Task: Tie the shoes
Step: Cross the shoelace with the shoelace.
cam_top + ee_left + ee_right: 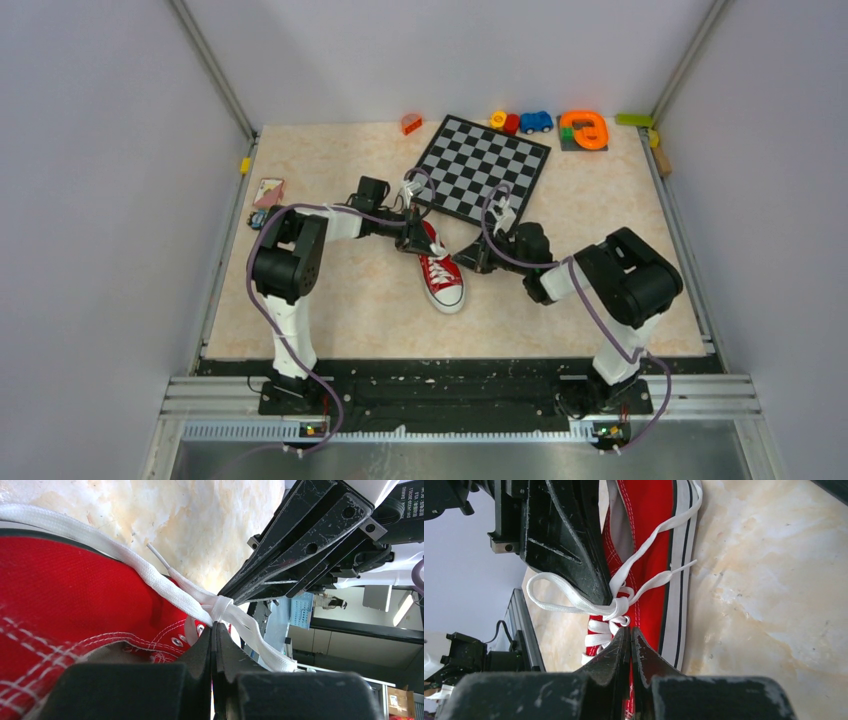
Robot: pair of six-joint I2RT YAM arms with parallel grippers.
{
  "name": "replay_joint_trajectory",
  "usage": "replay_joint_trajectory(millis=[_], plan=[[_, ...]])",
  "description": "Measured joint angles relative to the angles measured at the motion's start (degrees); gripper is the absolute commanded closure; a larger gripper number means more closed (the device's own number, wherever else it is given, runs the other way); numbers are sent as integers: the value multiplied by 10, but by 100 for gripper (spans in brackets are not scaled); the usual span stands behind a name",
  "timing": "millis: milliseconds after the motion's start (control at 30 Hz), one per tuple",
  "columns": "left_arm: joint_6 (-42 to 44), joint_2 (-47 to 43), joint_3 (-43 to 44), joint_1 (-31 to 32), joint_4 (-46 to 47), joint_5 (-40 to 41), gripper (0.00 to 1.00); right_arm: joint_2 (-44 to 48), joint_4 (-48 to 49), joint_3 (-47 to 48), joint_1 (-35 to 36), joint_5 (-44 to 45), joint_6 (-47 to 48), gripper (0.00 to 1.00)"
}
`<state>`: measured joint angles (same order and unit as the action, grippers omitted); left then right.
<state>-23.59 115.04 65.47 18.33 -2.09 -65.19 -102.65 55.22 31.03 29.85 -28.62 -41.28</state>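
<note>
Sneaker (444,276): red canvas, white rubber edge, on marbled table (350,310). L claw (215,630) & R claw (629,632), at its tongue end, both shut tight, only L on flat woven laces (152,579).

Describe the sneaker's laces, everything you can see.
The white laces are flat woven fabric, threaded through the red sneaker's eyelets and gathered into a knot over its opening. A loop sticks out one side; two free ends trail across the white sole edge toward the table. The left hand and right hand are both shut at the knot, but only the left is pinching lace.
</note>
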Motion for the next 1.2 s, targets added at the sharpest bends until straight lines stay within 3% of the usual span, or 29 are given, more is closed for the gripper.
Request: replay_joint_trajectory(millis=[333, 567, 1200], plan=[[2, 0, 1, 0, -8, 0, 100, -26, 24, 21, 20, 0, -6, 94], [5, 0, 2, 0, -12, 0, 100, -45, 36, 25, 24, 1, -10, 82], [13, 0, 3, -5, -21, 0, 100, -92, 119, 40, 24, -22, 9, 77]])
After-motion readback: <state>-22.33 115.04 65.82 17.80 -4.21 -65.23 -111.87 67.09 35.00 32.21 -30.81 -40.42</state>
